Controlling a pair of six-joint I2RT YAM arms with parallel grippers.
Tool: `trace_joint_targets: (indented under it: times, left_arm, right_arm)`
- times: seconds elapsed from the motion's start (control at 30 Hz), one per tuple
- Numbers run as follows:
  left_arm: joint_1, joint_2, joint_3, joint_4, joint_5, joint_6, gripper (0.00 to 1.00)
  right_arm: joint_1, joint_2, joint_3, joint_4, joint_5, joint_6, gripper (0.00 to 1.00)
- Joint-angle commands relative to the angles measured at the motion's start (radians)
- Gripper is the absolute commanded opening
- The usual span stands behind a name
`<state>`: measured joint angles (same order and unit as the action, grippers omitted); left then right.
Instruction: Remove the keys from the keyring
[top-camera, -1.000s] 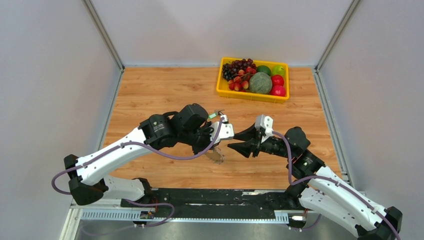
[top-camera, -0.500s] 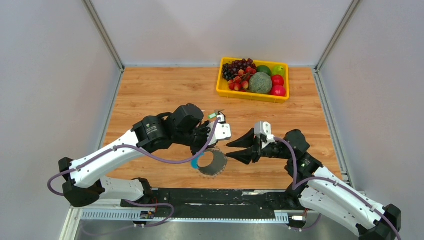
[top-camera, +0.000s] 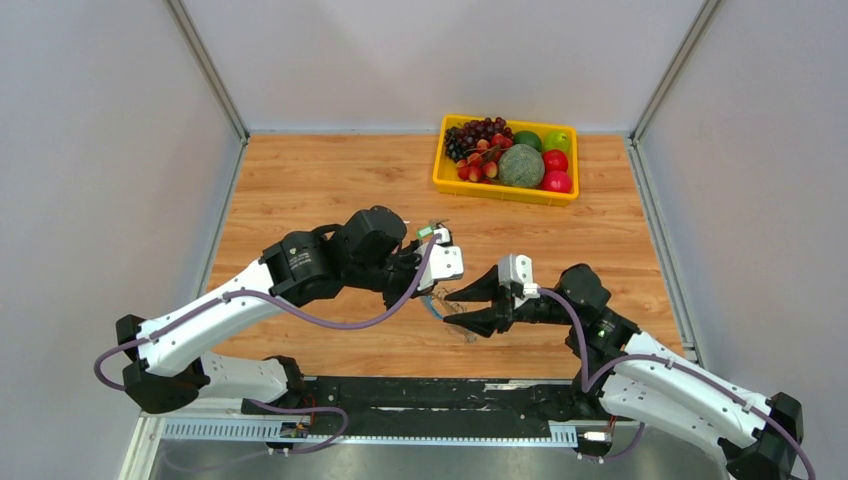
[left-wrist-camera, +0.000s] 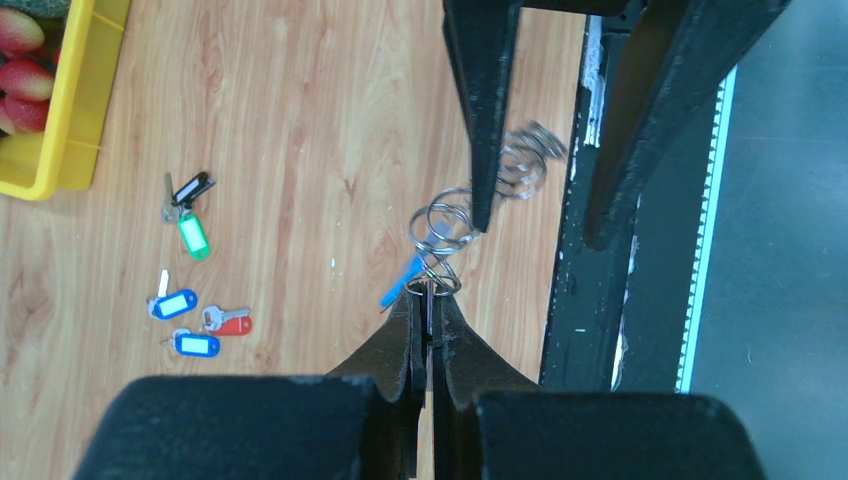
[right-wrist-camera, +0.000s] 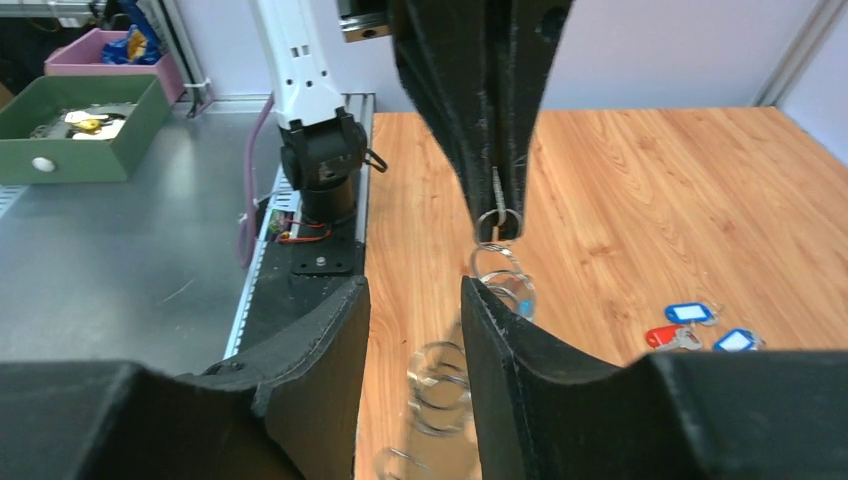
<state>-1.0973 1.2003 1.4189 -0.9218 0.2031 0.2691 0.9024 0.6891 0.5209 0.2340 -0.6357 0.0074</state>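
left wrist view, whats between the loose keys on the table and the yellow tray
Only bare wooden table lies between the yellow tray and the loose keys; the left wrist view shows it.

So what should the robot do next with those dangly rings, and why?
Probably close the right fingers on the keyring. They sit open either side of it while the left fingers pinch its top, and the rings look blurred, so likely swinging; a grip would steady them.
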Motion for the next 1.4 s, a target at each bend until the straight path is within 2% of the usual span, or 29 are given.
trace_joint_targets:
  times: [0.0,0.17,0.33,1.0,1.23,1.37]
  left_arm:
    - [-0.011,-0.02,0.051,0.045,0.004,-0.004,0.0]
    - [-0.019,-0.014,0.06,0.05,0.015,-0.017,0.0]
    - [-0.035,-0.018,0.065,0.051,0.028,-0.008,0.0]
    - [-0.055,-0.027,0.062,0.07,0.056,-0.032,0.0]
    - [-0.056,-0.026,0.053,0.08,0.058,-0.047,0.0]
    - [-0.056,-0.011,0.063,0.067,-0.015,-0.095,0.0]
  right_arm:
    - [0.008,0.004,0.05,0.013,0.058,-0.046,0.42]
    - [0.038,0.045,0.063,0.013,0.051,-0.053,0.41]
    - [0.061,0.075,0.07,0.013,0.117,-0.07,0.44]
    - [0.099,0.084,0.065,0.069,0.162,-0.11,0.45]
    - [0.101,0.086,0.064,0.09,0.203,-0.106,0.35]
    - [0.1,0.077,0.06,0.09,0.226,-0.107,0.12]
